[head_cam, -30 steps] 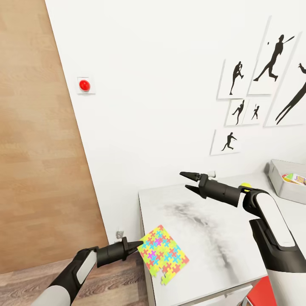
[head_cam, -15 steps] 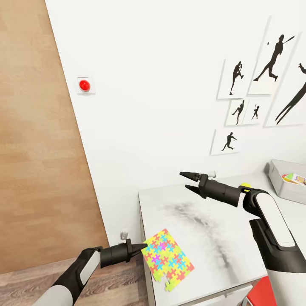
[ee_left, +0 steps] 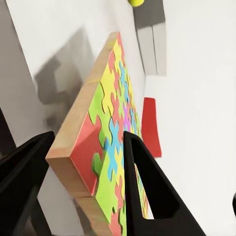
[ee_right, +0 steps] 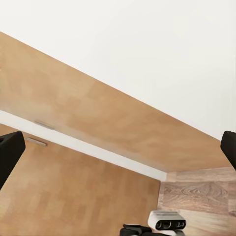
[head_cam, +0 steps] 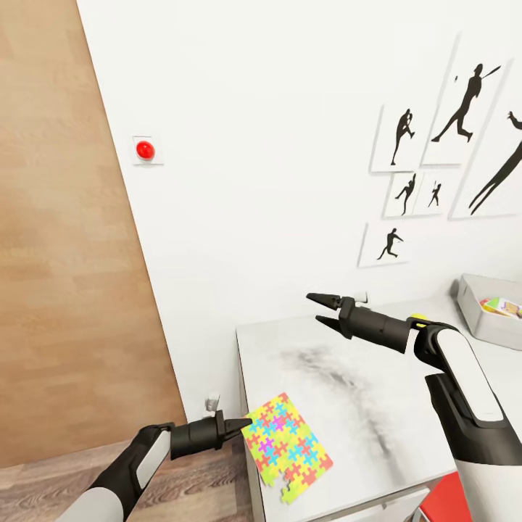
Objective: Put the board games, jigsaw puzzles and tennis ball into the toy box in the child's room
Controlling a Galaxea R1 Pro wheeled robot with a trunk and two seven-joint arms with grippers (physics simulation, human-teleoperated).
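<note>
Left arm (head_cam: 233, 424) level, fingers (ee_left: 147, 187) straddling puzzle (head_cam: 286, 448).

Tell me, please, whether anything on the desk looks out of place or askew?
Yes: the jigsaw puzzle is held tilted just above the table's front corner, with the left gripper's fingers around its corner.

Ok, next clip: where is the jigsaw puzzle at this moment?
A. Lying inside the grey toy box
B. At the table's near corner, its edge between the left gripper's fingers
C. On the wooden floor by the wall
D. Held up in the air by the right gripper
B: the jigsaw puzzle is held just above the corner of the table, and the left wrist view shows its edge between the left gripper fingers.
</note>
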